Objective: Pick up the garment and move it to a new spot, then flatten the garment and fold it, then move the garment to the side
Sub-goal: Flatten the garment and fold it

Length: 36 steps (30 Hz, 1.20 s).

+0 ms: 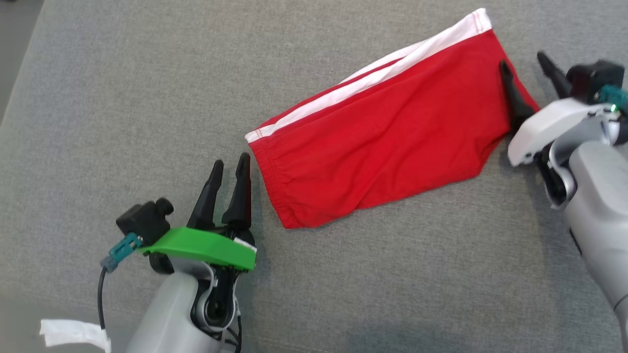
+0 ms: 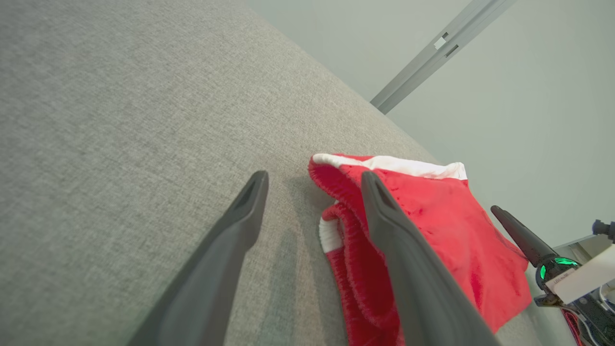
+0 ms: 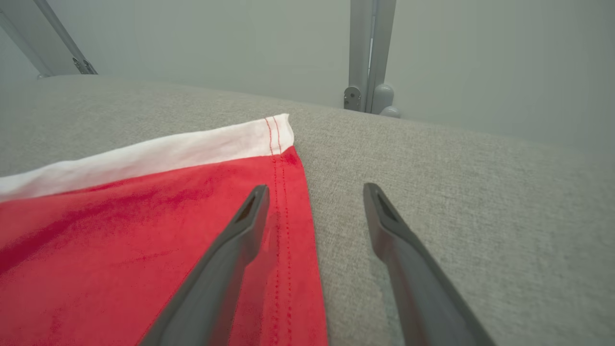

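Note:
The garment (image 1: 387,132) is a pair of red shorts with white side stripes, folded and lying flat on the grey surface, slanting from lower left to upper right. My left gripper (image 1: 229,165) stands open just off its waistband end, holding nothing. In the left wrist view that elastic waistband (image 2: 346,230) lies beside my right finger. My right gripper (image 1: 524,60) is open at the hem end, one finger over the red cloth, the other off it. The right wrist view shows the stitched hem (image 3: 288,230) of the garment between the spread fingers, with nothing gripped.
The grey fabric surface (image 1: 147,98) stretches wide on every side of the garment. A scrap of white paper (image 1: 73,334) lies at the lower left near my left arm. Metal frame posts (image 3: 367,53) rise beyond the far edge.

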Tool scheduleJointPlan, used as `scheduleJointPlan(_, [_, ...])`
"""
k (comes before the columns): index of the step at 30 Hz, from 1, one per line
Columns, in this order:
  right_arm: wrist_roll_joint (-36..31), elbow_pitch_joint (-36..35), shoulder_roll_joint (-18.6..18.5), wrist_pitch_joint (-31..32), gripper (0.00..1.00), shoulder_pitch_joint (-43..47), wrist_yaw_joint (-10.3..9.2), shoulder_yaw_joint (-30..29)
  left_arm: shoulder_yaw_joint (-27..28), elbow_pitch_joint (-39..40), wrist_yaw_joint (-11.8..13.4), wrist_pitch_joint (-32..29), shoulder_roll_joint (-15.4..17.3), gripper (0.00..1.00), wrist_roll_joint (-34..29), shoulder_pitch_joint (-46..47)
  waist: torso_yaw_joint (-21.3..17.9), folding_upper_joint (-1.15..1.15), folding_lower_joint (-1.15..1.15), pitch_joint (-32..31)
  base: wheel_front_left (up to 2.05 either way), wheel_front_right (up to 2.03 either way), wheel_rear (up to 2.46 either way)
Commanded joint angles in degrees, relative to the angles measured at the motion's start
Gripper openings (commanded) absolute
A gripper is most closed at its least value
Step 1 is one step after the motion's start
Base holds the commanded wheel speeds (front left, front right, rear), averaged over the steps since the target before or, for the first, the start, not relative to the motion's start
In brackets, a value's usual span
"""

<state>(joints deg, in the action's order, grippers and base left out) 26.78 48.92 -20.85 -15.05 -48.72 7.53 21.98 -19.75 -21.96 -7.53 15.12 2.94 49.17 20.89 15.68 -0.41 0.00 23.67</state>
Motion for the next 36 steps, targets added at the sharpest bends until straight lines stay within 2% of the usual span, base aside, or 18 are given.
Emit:
scheduleJointPlan(1, [0.46,0.16,0.14,-0.13,1.0,1.79,-0.09,0.44,0.62,0.28,0.09,-0.01,0.15,1.0,-1.0,-1.3,-1.52,0.41,0.0,-1.73,0.0,0.0,0.0])
scheduleJointPlan(12, [3.69,5.47,2.59,1.68,1.0,4.62,-0.06,5.14,0.09,-0.47,0.09,-0.01,0.07,1.0,-1.4,-3.42,-1.2,0.41,0.0,-3.01,0.0,0.0,0.0])
scheduleJointPlan(13, [4.09,5.91,2.9,2.15,0.82,4.61,-0.05,5.72,0.11,-0.43,0.09,-0.01,0.07,1.0,-1.48,-3.38,-1.1,0.41,0.0,-3.11,0.0,0.0,0.0])
scheduleJointPlan(14, [4.34,6.31,3.09,2.37,0.36,4.58,-0.05,6.27,0.15,-0.39,0.09,-0.01,0.06,1.0,-1.62,-3.35,-1.03,0.41,0.0,-3.26,0.0,0.0,0.0])
scheduleJointPlan(15, [4.53,6.66,3.26,2.61,0.0,4.65,-0.05,6.77,0.16,-0.45,0.09,-0.01,0.05,1.0,-1.65,-3.39,-0.99,0.41,0.0,-3.5,0.0,0.0,0.0])
scheduleJointPlan(19, [6.28,8.15,3.44,1.93,0.0,4.86,-0.06,7.13,0.8,-1.2,0.09,-0.01,0.06,1.0,-0.17,-4.34,-1.37,0.41,0.0,-4.88,0.0,0.0,0.0])
scheduleJointPlan(26, [10.06,9.48,5.14,-0.01,0.0,7.5,-0.1,2.99,-0.27,-1.82,0.09,-0.01,1.57,1.0,-0.54,-6.17,-4.0,0.41,0.0,-9.06,0.0,0.0,0.0])
scheduleJointPlan(31, [11.31,6.24,6.56,-0.11,0.0,12.6,-0.1,-0.02,-0.78,-2.07,0.09,-0.01,2.9,1.0,-0.67,-8.24,-7.45,0.41,0.0,-12.88,0.0,0.0,0.0])
scheduleJointPlan(36, [12.47,0.91,8.49,-0.15,0.0,19.89,-0.1,-5.56,-0.47,-2.47,0.09,-0.01,3.47,1.0,-0.16,-10.43,-10.76,0.41,0.0,-16.56,0.0,0.0,0.0])
